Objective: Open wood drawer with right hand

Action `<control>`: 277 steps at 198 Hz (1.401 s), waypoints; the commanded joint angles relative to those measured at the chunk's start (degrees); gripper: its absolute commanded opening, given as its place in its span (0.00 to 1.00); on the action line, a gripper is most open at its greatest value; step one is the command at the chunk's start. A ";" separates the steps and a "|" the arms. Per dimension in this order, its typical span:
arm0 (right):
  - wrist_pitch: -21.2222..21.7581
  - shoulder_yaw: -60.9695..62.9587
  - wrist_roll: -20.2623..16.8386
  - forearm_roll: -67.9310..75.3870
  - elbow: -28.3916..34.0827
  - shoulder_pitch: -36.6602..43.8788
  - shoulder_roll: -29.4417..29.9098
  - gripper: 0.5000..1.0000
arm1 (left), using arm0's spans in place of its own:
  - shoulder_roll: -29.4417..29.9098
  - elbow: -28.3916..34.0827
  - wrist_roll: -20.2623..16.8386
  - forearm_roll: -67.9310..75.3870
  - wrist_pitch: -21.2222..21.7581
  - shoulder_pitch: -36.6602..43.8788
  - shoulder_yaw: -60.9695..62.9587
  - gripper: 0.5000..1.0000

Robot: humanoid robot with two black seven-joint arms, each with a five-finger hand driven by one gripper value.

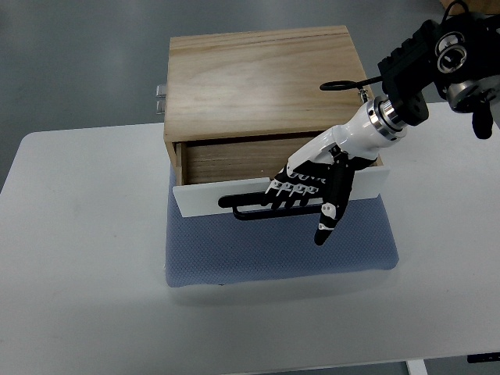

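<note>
The wood drawer (234, 160) is seen pulled partly out of its box (262, 78) toward the near edge of the white surface (78, 273), above a blue mat (281, 250) (bare surface lies in front). The black handle (242, 207) is next to the right hand's (308, 183) open fingers (293, 191)

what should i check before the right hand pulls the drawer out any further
1. Right hand on the black handle: not ok, fingers are open, not curled over the bar.
2. Drawer started: ok, its white front stands clear of the wood box.
3. Thumb position: cannot tell, one digit points down past the handle.
4. Blue mat flat under the box: ok.
5. Table ahead of the drawer free: ok.
6. Drawer contents: cannot tell, interior is in shadow.
</note>
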 commanded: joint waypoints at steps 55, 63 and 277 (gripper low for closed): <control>0.72 -0.03 0.00 -0.71 0.81 0.27 -0.67 0.89 | 0.00 0.00 0.00 0.00 0.00 0.00 0.00 1.00; 0.72 -0.03 0.00 -0.71 0.81 0.27 -0.67 0.89 | 0.00 0.00 0.00 0.00 0.00 0.00 0.00 1.00; 0.72 19.30 2.72 10.54 -8.77 -2.54 -19.91 0.89 | 0.00 0.00 0.00 0.00 0.00 0.00 0.00 1.00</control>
